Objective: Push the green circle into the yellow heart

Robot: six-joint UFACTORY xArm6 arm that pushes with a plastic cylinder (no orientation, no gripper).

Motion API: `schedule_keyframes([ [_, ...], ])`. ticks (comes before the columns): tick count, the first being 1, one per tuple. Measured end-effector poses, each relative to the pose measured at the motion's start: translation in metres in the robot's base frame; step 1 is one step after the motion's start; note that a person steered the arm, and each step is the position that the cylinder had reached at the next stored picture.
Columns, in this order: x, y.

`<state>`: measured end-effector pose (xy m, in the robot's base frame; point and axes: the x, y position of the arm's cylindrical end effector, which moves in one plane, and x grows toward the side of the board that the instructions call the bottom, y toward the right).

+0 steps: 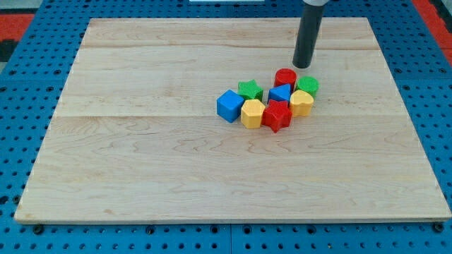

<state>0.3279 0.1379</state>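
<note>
- The green circle lay at the upper right corner of the cluster of blocks, and the yellow heart sat just below it; the two seemed to touch already or nearly so.
- My tip stood just above the green circle, slightly toward the view's left, apart from it and also near the red cylinder.
- There was no pincer on this arm, only the rod, so nothing could be open or closed on a block.
- To do the step well, I judged the tip should first go a little to the view's right, so it stands directly behind the circle, and then push straight down toward the heart; otherwise the red cylinder could be hit.
- Left of the green circle, beyond the red cylinder, were a blue block, a green star, a red star, a yellow block and a blue cube.
- Counted: two green, two yellow, two red, two blue, eight blocks in total, all on the wooden board.
</note>
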Motion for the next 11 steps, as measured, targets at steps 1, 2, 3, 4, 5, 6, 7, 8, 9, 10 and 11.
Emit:
schedule_keyframes([
  [1,0.009,-0.014],
  [2,0.019,-0.029],
  [3,0.032,-0.033],
  [4,0.032,-0.033],
  [5,0.025,-0.011],
  [6,0.024,0.040],
  [7,0.024,0.085],
  [8,0.024,0.079],
  [9,0.025,0.039],
  [10,0.042,0.002],
  [11,0.064,-0.015],
])
